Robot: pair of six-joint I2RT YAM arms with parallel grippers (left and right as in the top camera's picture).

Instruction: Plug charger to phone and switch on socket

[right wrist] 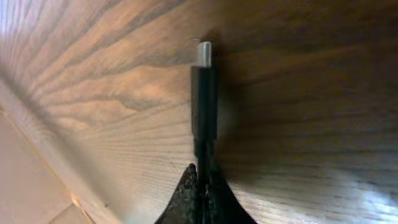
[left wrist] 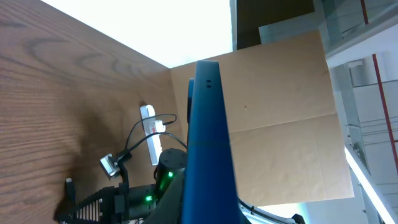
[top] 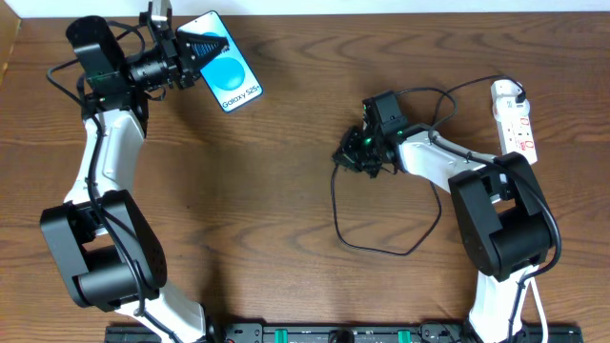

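The phone (top: 232,76) shows its cyan screen at the table's far left, and my left gripper (top: 203,46) is shut on its upper end. From the left wrist the phone (left wrist: 208,137) is seen edge-on as a blue slab rising between the jaws of the left gripper (left wrist: 214,210). The charger's thin black cable (top: 381,250) loops across the middle of the table and runs up toward the white socket (top: 515,119) at the far right. My right gripper (top: 349,158) is shut on the charger's connector end (right wrist: 204,106). Its metal tip (right wrist: 204,53) points forward just above the wood.
A brown cardboard panel (left wrist: 280,118) stands beyond the table's right side. The socket (left wrist: 151,134) and the right arm (left wrist: 166,175) also show in the left wrist view. Dark arm bases sit along the table's near edge (top: 315,333).
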